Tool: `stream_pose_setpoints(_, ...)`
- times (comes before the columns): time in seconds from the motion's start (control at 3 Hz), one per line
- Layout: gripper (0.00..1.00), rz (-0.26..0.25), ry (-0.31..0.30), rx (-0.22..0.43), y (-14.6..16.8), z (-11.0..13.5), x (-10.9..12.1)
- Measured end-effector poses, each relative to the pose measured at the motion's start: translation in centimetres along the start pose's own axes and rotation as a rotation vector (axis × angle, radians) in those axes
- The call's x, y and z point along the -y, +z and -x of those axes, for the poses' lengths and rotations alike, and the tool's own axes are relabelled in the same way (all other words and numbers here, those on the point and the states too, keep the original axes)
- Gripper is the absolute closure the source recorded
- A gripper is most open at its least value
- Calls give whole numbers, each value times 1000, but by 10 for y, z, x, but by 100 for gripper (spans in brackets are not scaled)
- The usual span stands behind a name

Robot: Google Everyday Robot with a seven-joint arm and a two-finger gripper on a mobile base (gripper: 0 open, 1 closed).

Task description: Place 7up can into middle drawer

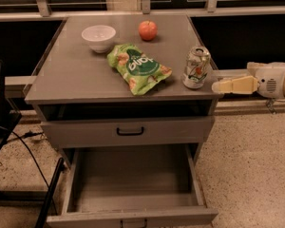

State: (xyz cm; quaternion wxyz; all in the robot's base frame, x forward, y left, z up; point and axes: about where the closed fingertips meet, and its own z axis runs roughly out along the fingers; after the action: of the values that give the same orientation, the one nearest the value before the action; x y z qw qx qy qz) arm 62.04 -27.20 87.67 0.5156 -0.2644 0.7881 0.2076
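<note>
The 7up can [196, 67], silvery white with green and red print, stands upright near the right edge of the grey cabinet top [76, 75]. My gripper [215, 87] reaches in from the right, level with the cabinet top's edge. Its cream tip is just right of the can's base and holds nothing. The middle drawer [133, 184] is pulled open below, a grey tray with a bare floor.
A green crisp bag [137, 68] lies in the middle of the top. A white bowl [99, 36] and a red apple [147, 30] sit at the back. A shut drawer front with a black handle [129, 131] is above the open drawer. Black cables [19, 141] lie at the left.
</note>
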Motion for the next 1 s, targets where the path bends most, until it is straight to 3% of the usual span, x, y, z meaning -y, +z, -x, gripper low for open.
stream_pose_setpoints(1.0,0,34,-47,114,25,2,-7)
